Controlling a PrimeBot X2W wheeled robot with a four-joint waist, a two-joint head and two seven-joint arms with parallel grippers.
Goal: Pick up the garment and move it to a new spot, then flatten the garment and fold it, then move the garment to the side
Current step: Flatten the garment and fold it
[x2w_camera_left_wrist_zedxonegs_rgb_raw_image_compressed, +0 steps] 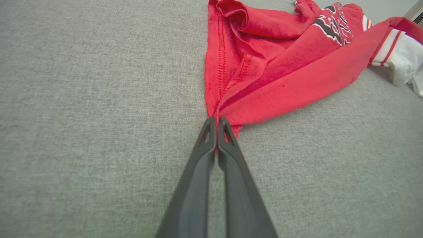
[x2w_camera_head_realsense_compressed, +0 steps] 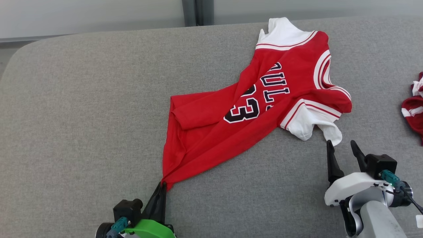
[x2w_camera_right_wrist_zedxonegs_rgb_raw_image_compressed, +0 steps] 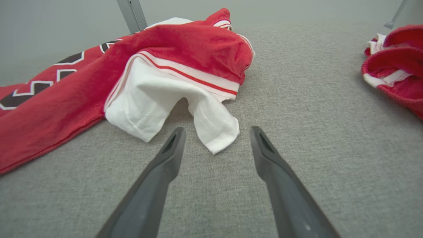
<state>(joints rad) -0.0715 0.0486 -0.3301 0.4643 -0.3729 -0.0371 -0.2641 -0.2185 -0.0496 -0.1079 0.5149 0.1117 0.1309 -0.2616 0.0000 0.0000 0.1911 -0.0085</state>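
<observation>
finding 1, position of item: the red number-23 jersey (x2w_camera_head_realsense_compressed: 264, 99) lies crumpled on the grey fabric-covered tabletop (x2w_camera_head_realsense_compressed: 82, 115), right of centre. its collar is toward the right and its hem is drawn to a point toward the robot. the body is twisted and folded over itself.

finding 2, left tool (x2w_camera_head_realsense_compressed: 162, 185): pressed together on the near hem corner, pinching only a small tip of cloth. in the left wrist view two stitched hem edges run into the left tool (x2w_camera_left_wrist_zedxonegs_rgb_raw_image_compressed: 216, 120). whether both layers are caught cannot be told.

finding 3, right tool (x2w_camera_head_realsense_compressed: 341, 142): spread, holding nothing, just short of the white sleeve (x2w_camera_head_realsense_compressed: 314, 124). in the right wrist view the sleeve's cuff (x2w_camera_right_wrist_zedxonegs_rgb_raw_image_compressed: 214, 138) lies between the right tool's fingers, apart from both.

hazards, as judged:
- the left pinch is shallow. a quick lift or drag could pull the corner free, because the rest of the jersey's weight and its friction on the fabric cover would load that one tip.
- if one layer alone is held, the jersey would open unevenly and twist further.
- pulling from one corner would rope the cloth along a diagonal and deepen the creases before flattening.
- a right-hand closure at the cuff alone could stretch the sleeve out and leave the body behind.
- a second red-and-white garment (x2w_camera_head_realsense_compressed: 414, 112) sits near the right edge. a sideways move that way could snag or overlap it.
</observation>
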